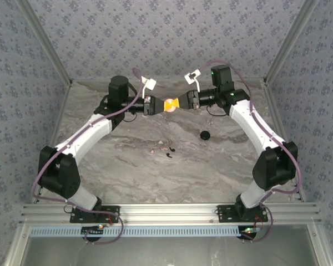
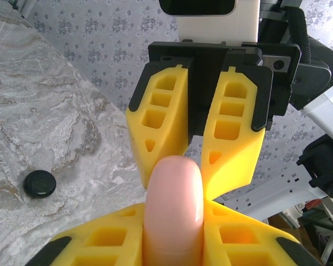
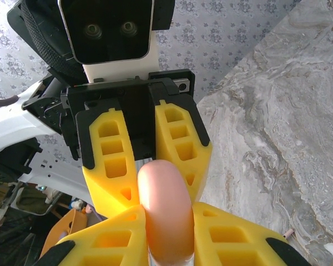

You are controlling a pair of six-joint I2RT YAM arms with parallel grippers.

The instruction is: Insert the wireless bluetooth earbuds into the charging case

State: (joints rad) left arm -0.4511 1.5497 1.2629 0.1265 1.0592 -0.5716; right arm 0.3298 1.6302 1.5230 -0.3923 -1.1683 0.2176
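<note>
A pink disc hangs edge-on in the air above the back of the table, pinched from both sides. My left gripper is shut on its left end and my right gripper is shut on its right end. In the left wrist view my own yellow fingers press both faces of the disc. The right wrist view shows the same for its fingers on the disc. The charging case, a small round black puck, lies on the marble. Two tiny black earbuds lie near the table's middle.
The marble table is walled by patterned panels at the back and sides. A small pale scrap lies left of the earbuds. Both arm bases sit on the aluminium rail at the near edge.
</note>
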